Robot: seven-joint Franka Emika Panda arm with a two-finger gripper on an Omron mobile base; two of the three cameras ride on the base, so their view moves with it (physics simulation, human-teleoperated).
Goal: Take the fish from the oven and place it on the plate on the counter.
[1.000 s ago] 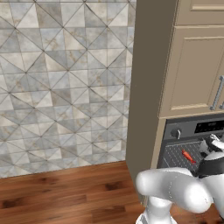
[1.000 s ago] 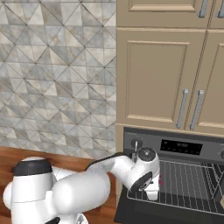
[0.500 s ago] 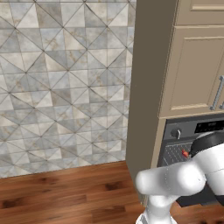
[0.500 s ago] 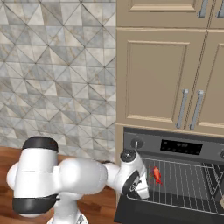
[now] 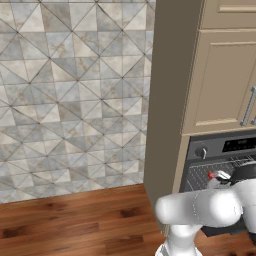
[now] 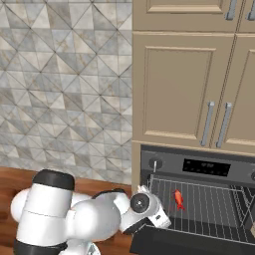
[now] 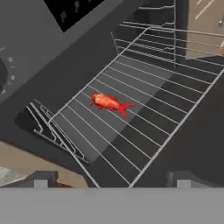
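Observation:
The fish [image 7: 108, 103] is a small red-orange shape lying flat on a wire rack [image 7: 148, 113] inside the open black oven [image 6: 199, 167]. It also shows on the rack as the fish [image 6: 178, 198] and as a red speck, the fish [image 5: 211, 175]. My gripper [image 7: 111, 183] is open, with one fingertip [image 7: 40, 183] at each lower corner of the hand view. It hangs back from the fish, which lies free between and ahead of the tips. From the right base, the gripper [image 6: 160, 218] sits at the rack's left front corner. The plate and the counter are out of view.
The oven door [image 6: 164, 244] hangs open below the rack. Beige cabinet doors [image 6: 174, 89] with metal handles stand above the oven. A tall beige side panel [image 5: 170, 100] borders the oven on the left. A tiled wall [image 5: 70, 90] and wood plank floor [image 5: 75, 220] lie further left.
The jaws have gone from nearly shut at the fish to wide open. The fish now lies on the rack, and the hand has drawn back to the left, away from it.

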